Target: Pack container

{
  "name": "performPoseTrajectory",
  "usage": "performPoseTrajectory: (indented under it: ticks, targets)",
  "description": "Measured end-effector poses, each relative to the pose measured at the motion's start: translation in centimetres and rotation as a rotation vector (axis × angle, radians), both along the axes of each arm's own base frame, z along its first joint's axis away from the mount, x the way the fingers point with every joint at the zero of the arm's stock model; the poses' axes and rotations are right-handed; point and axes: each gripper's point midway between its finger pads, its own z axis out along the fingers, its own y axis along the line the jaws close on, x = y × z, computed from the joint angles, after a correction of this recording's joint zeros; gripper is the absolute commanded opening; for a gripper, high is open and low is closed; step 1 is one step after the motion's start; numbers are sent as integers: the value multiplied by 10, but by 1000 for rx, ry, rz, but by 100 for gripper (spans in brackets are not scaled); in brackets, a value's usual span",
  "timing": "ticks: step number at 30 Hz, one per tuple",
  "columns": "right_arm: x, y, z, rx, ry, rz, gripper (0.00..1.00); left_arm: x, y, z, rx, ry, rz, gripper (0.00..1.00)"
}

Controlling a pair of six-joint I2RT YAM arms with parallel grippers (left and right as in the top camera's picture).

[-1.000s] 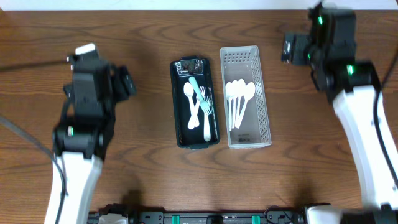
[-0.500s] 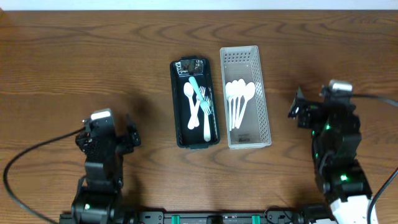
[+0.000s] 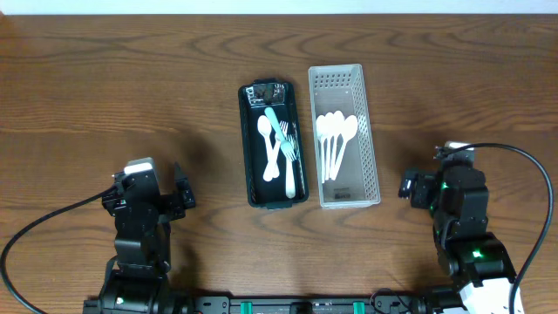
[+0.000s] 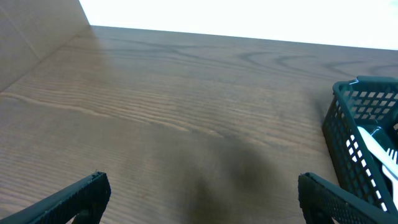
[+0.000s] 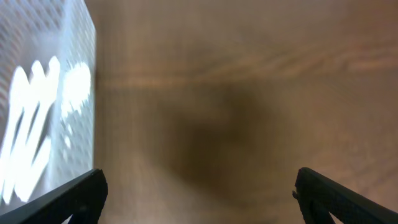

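My left claw and right claw both stand wide apart and carry nothing, each well above the bare worktop, on either side of the two baskets and well apart from them. The white basket already holds a bunch of white spoons. Just beside it, the dark basket holds a mixed heap of cutlery, white and teal pieces lying together. I judge the packing partly done: some spoons are in, but if the rest must go across, that heap is all still to move. I cannot tell which pieces belong where.
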Motion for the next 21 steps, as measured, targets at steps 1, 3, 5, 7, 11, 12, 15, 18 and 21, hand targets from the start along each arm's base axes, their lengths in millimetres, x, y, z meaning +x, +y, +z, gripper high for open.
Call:
performPoseTrajectory:
  ticks: [1, 3, 5, 7, 11, 12, 15, 18, 21]
  targets:
    - [-3, 0, -4, -3, 22, 0, 99, 0, 0, 0, 0, 0, 0, 98]
    - [-10, -1, -12, -8, 65, 0, 99, 0, 0, 0, 0, 0, 0, 98]
    - [-17, -2, -19, -13, 106, 0, 99, 0, 0, 0, 0, 0, 0, 98]
    - [-22, -2, -23, -16, 132, 0, 99, 0, 0, 0, 0, 1, 0, 98]
    - [-36, -4, -22, -17, 145, 1, 99, 0, 0, 0, 0, 0, 0, 98]
    - [-40, -4, -17, -14, 124, 1, 99, 0, 0, 0, 0, 0, 0, 98]
    - [-50, -6, 6, -2, 15, 1, 99, 0, 0, 0, 0, 0, 0, 98]
    - [-60, -7, 33, 14, -124, 0, 99, 0, 0, 0, -1, 0, 0, 98]
    - [-74, -9, 49, 22, -219, -4, 99, 0, 0, 0, -1, 0, 0, 98]
